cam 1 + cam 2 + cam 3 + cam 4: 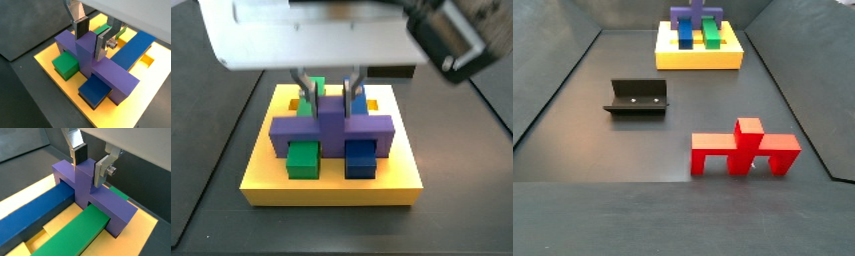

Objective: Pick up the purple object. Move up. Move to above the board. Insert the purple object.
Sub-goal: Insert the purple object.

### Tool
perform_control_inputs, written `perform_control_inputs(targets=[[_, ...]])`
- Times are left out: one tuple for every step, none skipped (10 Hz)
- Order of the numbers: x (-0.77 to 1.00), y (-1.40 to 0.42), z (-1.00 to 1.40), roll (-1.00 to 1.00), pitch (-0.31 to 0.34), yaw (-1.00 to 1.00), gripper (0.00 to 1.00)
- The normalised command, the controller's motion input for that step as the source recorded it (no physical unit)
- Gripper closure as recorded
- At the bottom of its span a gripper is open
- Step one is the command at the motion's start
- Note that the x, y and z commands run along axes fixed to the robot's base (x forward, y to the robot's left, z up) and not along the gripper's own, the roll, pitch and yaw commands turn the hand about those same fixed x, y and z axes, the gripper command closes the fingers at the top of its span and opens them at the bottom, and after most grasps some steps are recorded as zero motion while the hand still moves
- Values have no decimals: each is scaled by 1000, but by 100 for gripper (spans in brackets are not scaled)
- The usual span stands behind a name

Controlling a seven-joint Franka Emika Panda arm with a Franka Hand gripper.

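The purple object (331, 125) lies on the yellow board (331, 190), its crossbar across the long green bar (302, 158) and the long blue bar (362, 158). It shows in both wrist views (100, 70) (87, 188) and far off in a side view (694, 15). My gripper (327, 85) hangs right over it. The fingers flank the raised middle part near its top (92, 37) (90, 163). No gap shows on either side, so the jaws look shut and seem to hold it.
A red piece (743, 150) stands on the dark floor in the near right. The fixture (637, 97) stands left of centre. The board (700, 60) is at the far end, between dark side walls.
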Motion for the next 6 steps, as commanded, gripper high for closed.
perform_control_inputs(targets=[[0,0,-300,-111,-41,0,100],[-17,86,-394,-64,-60,0,100],[-11,51,-289,-69,-50,0,100],[-9,23,-229,-66,-34,0,100],[0,0,-200,-80,-41,0,100],[0,0,0,0,0,0,100]])
